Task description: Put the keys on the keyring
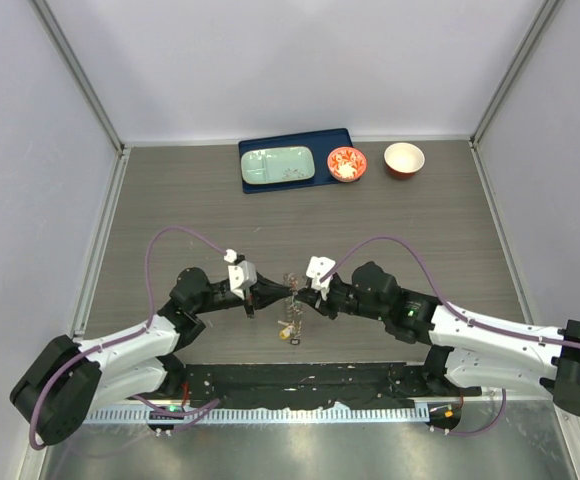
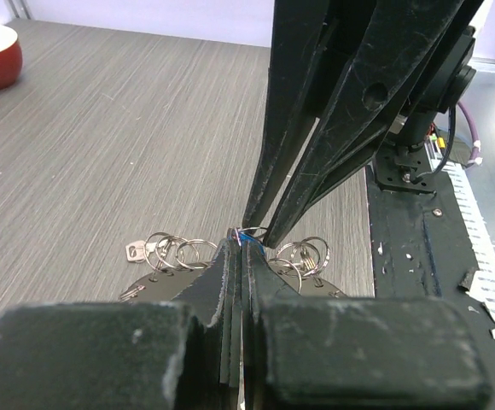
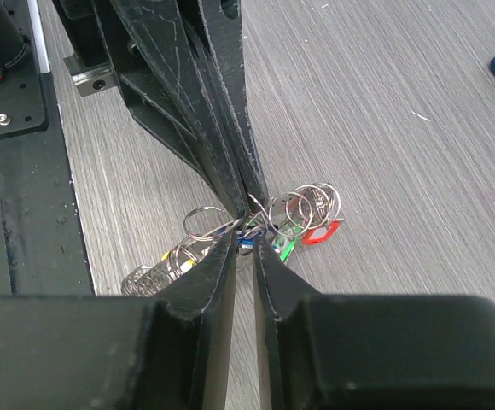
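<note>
Keys (image 3: 317, 232) in left gripper (image 2: 241, 249), table (image 1: 390, 225) edges well apart

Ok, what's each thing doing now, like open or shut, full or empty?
left hand, shut, pinching the keys
right hand, nearly closed on the bunch, grip unclear
keys, bunched together between both hands
plain bowl, upright, empty
patterned bowl, upright, contents unclear
plate, flat on the tray

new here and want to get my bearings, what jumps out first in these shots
The left gripper and right gripper meet tip to tip at front centre, over a tangle of keys on small wire rings, some with red or green heads. At the back sit a blue tray holding a pale green plate, then a patterned bowl and a red bowl.
</note>
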{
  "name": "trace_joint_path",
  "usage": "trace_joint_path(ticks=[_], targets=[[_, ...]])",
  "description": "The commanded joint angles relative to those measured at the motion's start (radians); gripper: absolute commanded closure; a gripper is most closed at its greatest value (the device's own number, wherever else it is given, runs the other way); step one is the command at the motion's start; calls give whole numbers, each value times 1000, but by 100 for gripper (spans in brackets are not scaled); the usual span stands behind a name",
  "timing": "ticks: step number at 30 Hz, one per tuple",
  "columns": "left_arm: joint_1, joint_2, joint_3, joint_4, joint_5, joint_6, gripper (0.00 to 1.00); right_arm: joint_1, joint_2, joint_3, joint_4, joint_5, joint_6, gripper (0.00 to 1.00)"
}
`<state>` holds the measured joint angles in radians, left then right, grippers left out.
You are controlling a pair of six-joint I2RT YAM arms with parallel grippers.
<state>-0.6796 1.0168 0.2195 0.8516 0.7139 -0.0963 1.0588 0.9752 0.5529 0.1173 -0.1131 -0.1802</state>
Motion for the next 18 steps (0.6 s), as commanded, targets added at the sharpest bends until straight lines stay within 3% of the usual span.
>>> trace_joint_path(ticks=[1,5,13,18], targets=[[0,-34,1,73,-24,-23,100,6,19,18,82,20,-5,84],[-1,-41,-3,90,-48,-40,100,6,31,12,88,18,-18,99],[-5,8,-46,257,-129,-143,100,7,40,5,128,-42,-36,99],[-14,69,-78,463,-188,-207,100,9,77,16,153,-92,-47,99]])
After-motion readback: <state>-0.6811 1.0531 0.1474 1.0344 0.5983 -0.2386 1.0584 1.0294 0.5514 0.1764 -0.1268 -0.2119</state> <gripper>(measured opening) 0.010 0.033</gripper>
